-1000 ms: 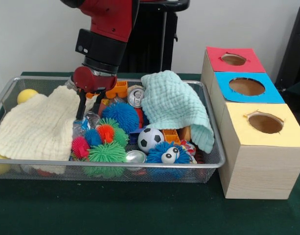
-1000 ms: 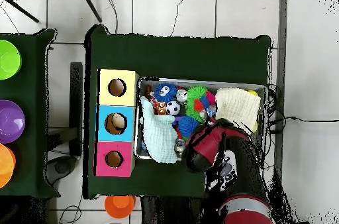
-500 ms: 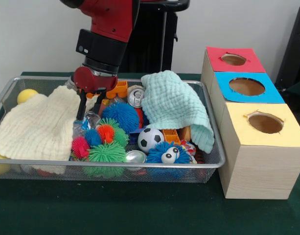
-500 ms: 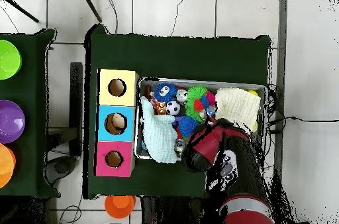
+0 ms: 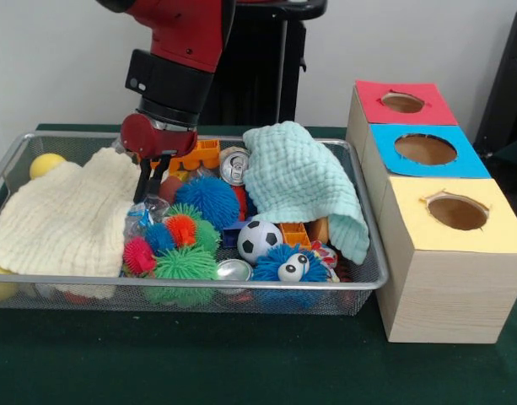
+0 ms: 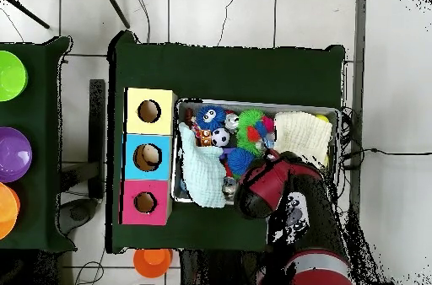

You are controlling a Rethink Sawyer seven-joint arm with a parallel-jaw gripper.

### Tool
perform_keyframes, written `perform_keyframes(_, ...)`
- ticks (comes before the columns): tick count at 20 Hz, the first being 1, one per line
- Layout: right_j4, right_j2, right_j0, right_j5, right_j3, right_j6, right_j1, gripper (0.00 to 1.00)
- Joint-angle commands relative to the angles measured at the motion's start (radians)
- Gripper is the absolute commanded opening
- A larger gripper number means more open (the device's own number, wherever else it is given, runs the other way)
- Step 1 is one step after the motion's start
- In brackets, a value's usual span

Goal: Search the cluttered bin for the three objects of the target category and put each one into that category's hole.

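The silver wire-mesh bin [image 5: 241,285] lies on the green table, full of toys, and also shows in the overhead view [image 6: 253,103]. My gripper [image 5: 151,196] hangs over the bin's left middle. It is shut on the top of a crinkled see-through bottle with a blue label [image 5: 142,215], which sits between the cream cloth and the spiky balls. The other bottles are hidden. The blue-surround hole [image 5: 425,149] is the middle one in the wooden box at the right; it also shows in the overhead view [image 6: 147,157]. In the overhead view my arm [image 6: 266,185] covers the gripper.
A cream cloth [image 5: 64,219] and a mint cloth [image 5: 304,181] drape over the clutter. Metal cans [image 5: 234,166], spiky balls [image 5: 184,263], a soccer ball [image 5: 258,239] and a yellow ball [image 5: 47,164] lie in the bin. A red-surround hole [image 5: 402,102] and a yellow-surround hole [image 5: 457,213] flank the blue one.
My arm has shifted slightly left. The bottle under the gripper is still in the bin.
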Motion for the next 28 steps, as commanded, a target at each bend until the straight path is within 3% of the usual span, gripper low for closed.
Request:
perform_keyframes(1,0.036,0.077,-0.036,-0.061,-0.036,0.105,0.010,0.00)
perform_keyframes(13,0.035,0.093,-0.053,-0.113,-0.027,0.101,0.003,0.00)
perform_keyframes(19,0.050,0.149,-0.090,-0.058,0.007,0.057,-0.038,0.00)
perform_keyframes(20,0.053,0.154,-0.094,-0.046,0.010,0.053,-0.040,1.00)
perform_keyframes(28,0.055,0.156,-0.095,-0.030,0.013,0.050,-0.042,1.00)
